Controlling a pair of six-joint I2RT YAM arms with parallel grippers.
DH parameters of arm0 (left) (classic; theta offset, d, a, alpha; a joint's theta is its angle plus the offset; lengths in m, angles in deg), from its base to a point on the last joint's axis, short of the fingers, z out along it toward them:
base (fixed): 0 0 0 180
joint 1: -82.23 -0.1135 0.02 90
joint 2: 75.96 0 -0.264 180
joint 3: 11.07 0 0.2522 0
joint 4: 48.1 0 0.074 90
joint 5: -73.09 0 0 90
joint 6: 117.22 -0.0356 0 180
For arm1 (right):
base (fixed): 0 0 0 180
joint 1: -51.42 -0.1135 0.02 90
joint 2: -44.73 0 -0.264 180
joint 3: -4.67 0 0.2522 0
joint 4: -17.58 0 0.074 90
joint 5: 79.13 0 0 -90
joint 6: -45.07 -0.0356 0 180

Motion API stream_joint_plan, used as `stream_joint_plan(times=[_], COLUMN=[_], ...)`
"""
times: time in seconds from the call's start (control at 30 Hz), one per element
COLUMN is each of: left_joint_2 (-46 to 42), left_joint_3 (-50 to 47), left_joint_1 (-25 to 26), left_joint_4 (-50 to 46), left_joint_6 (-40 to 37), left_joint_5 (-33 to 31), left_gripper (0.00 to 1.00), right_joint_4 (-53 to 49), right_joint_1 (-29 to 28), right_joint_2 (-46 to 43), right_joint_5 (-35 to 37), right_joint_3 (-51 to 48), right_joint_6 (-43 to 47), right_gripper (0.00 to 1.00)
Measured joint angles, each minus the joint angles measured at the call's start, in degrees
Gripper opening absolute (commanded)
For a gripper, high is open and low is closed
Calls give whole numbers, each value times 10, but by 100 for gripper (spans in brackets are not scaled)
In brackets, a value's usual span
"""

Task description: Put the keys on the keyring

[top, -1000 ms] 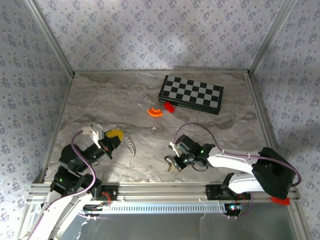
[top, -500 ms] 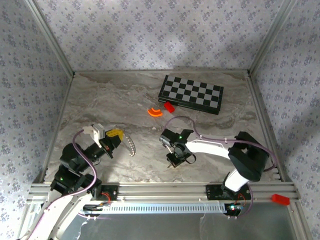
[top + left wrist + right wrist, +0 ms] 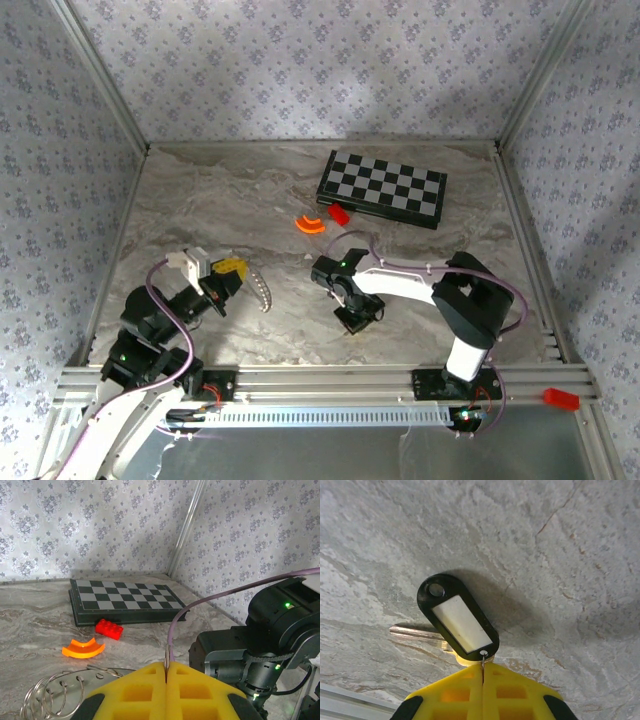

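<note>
The right jaws are pressed together, yellow pads [image 3: 451,694] meeting on a thin metal sliver at the 6 o'clock end of the key [image 3: 457,622]. I judge them to be pinching the key by that end, with its dark oblong tag and short silvery blade hanging just over the desk [image 3: 200,200]. The left jaws are likewise closed, pads [image 3: 135,692] flush with a fine wire between them. The coiled keyring [image 3: 50,695] juts out at their 7 o'clock in the wrist view, so they seem to hold it. From above, the key sits at 3 o'clock of the keyring, well apart across bare desk. So both pieces look grasped, but bringing them together and threading the key on is yet to come. A red block [image 3: 339,214], orange arc [image 3: 310,225] and chessboard [image 3: 382,188] lie off toward 12 o'clock.
</note>
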State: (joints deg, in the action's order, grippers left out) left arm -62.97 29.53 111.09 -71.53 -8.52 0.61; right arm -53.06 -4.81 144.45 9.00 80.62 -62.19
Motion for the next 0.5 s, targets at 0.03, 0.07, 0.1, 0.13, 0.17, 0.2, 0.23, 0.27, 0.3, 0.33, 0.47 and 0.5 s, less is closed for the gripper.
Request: stream_joint_plan(times=[0.03,0.07,0.1,0.13,0.17,0.2,0.23,0.27,0.3,0.33,0.47,0.5], left_joint_2=[-2,-4,-6,-7,-7,-7,-7,-7,-7,-7,-7,-7], left_joint_3=[0,0,0,0,0,0,0,0,0,0,0,0], left_joint_1=[0,0,0,0,0,0,0,0,0,0,0,0], left_joint_4=[-1,-1,-2,-2,-2,-3,-4,-6,-8,-9,-15,-17], left_joint_6=[0,0,0,0,0,0,0,0,0,0,0,0], left_joint_5=[0,0,0,0,0,0,0,0,0,0,-4,-4], left_gripper=[0,0,0,0,0,0,0,0,0,0,0,0], right_joint_4=[-2,-3,-3,-3,-3,-3,-3,-3,-3,-3,3,7], right_joint_1=[0,0,0,0,0,0,0,0,0,0,0,1], right_joint_2=[2,3,5,5,6,6,6,6,6,6,1,-6], right_joint_5=[0,0,0,0,0,0,0,0,0,0,0,0], right_joint_3=[0,0,0,0,0,0,0,0,0,0,-2,-6], right_joint_6=[2,3,3,4,5,6,6,7,8,8,9,9], right_gripper=[0,0,1,2,3,4,5,7,8,10,25,29])
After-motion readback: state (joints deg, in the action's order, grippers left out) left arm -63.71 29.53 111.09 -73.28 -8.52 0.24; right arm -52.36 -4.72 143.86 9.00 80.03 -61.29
